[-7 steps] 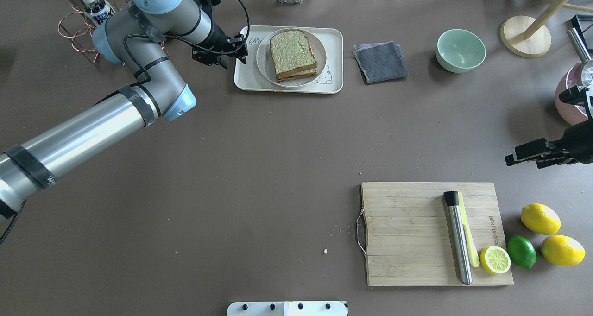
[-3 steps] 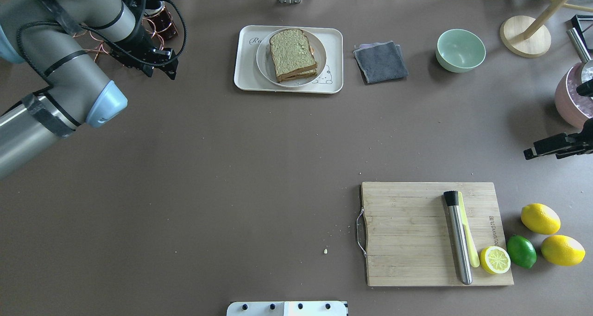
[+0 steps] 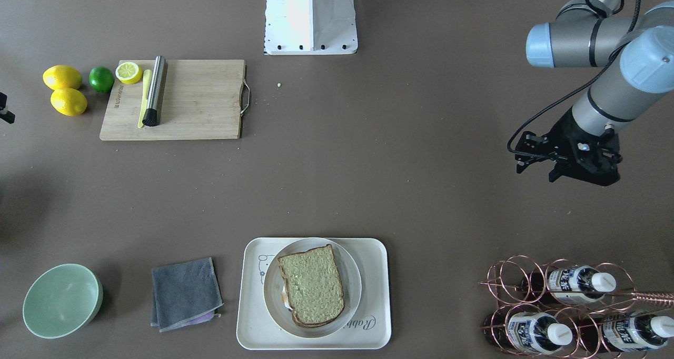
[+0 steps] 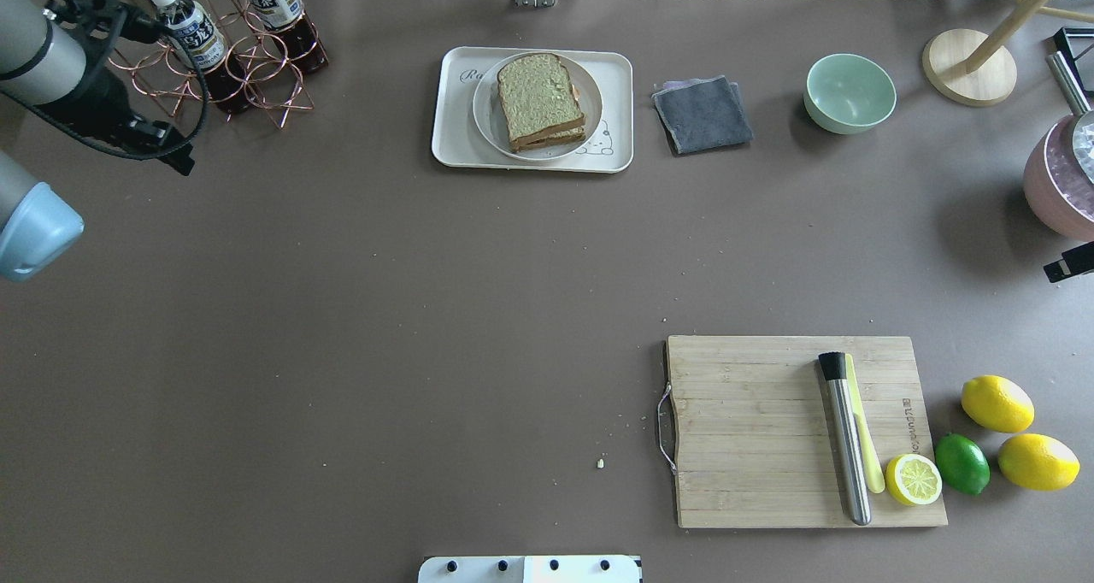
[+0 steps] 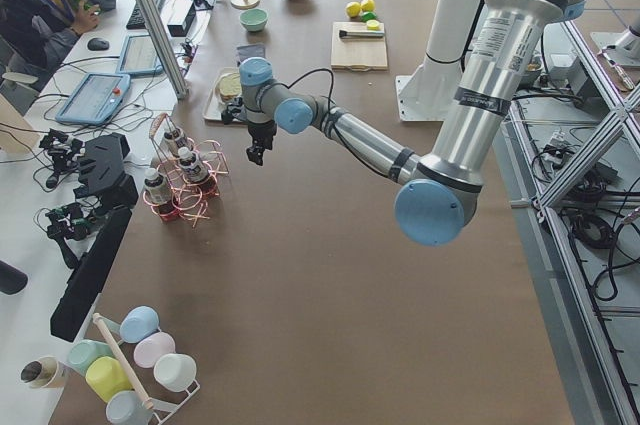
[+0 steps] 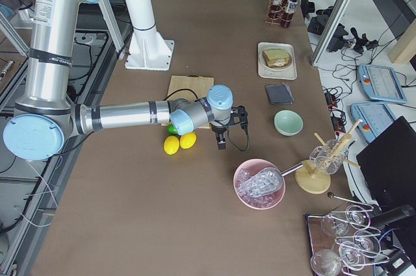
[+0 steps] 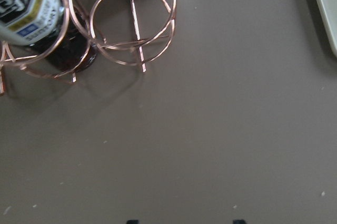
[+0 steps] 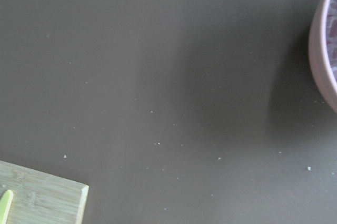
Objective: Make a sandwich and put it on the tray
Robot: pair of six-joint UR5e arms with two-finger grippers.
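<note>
The sandwich [image 4: 541,100], greenish-tan bread with dark crust, lies on a round white plate [image 4: 487,121] on the cream tray [image 4: 446,149] at the far middle of the table. It also shows in the front-facing view [image 3: 311,285] on the tray [image 3: 247,317]. My left gripper [image 4: 167,151] is open and empty, well left of the tray and in front of the bottle rack; it also shows in the front-facing view [image 3: 534,170]. My right gripper [image 4: 1068,267] shows only as a sliver at the right table edge. It is open.
A copper rack with bottles [image 4: 222,53] stands far left. A grey cloth [image 4: 702,114] and a green bowl [image 4: 849,93] lie right of the tray. A wooden cutting board [image 4: 752,446] holds a metal rod [image 4: 844,438] and a half lemon. A pink bowl [image 4: 1060,190] sits far right.
My left arm has pulled away from the tray's left side, far to the left, uncovering the bottle rack. My right gripper has drawn back toward the right edge. The sandwich has not moved.
</note>
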